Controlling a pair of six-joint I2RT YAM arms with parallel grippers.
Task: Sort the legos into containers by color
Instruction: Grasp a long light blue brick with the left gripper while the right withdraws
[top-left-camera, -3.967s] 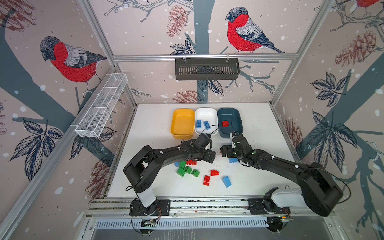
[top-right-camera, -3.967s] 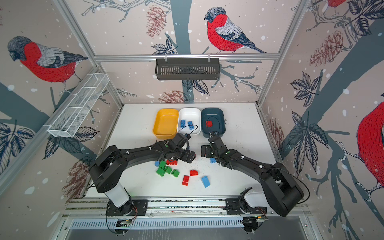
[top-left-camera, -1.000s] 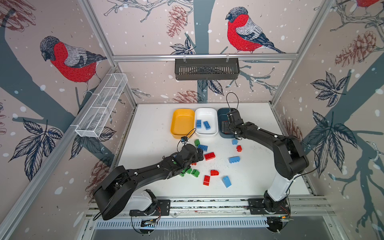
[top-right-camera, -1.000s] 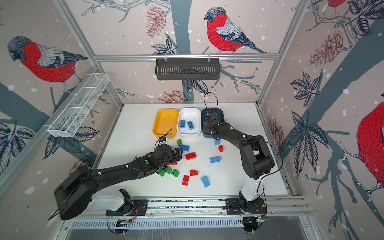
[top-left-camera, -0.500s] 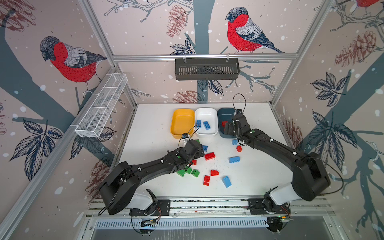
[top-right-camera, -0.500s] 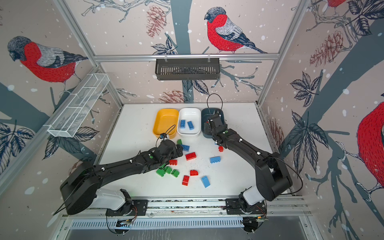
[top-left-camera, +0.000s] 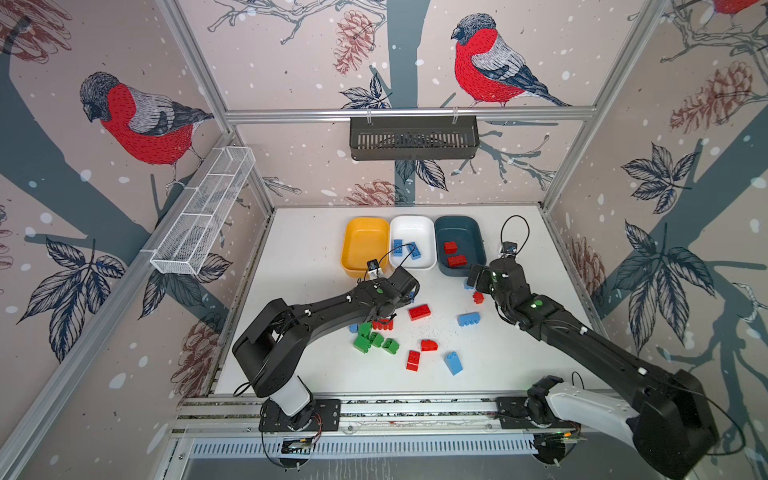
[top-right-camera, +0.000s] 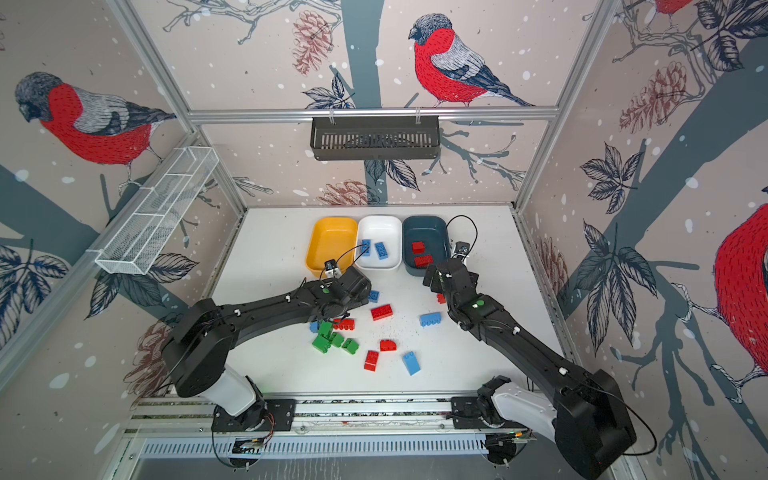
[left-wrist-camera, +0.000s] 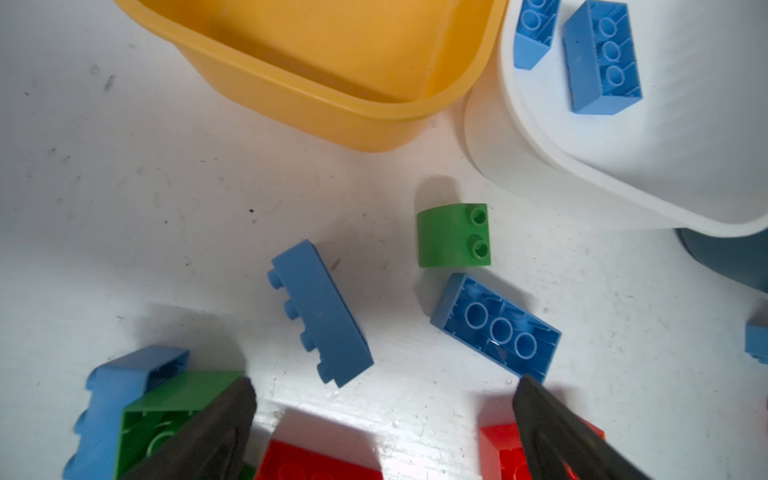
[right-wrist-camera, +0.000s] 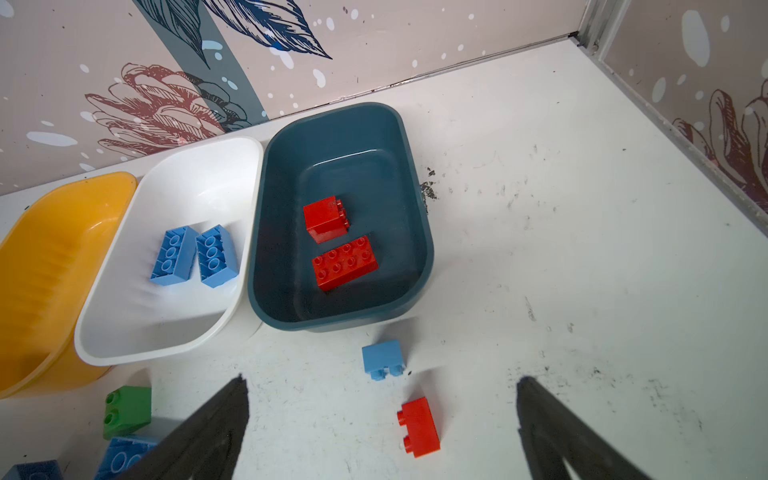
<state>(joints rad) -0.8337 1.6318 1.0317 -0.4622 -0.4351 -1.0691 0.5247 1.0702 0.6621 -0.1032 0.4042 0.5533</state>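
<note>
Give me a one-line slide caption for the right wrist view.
Open right gripper facing a loose red brick and blue brick in front of the teal tub holding two red bricks.

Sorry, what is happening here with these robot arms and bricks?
Legos are being sorted by colour. The white tub holds two blue bricks, the teal tub two red bricks, the yellow tub nothing. Both grippers are open and empty: left gripper over the loose pile, right gripper near a small red brick.
</note>
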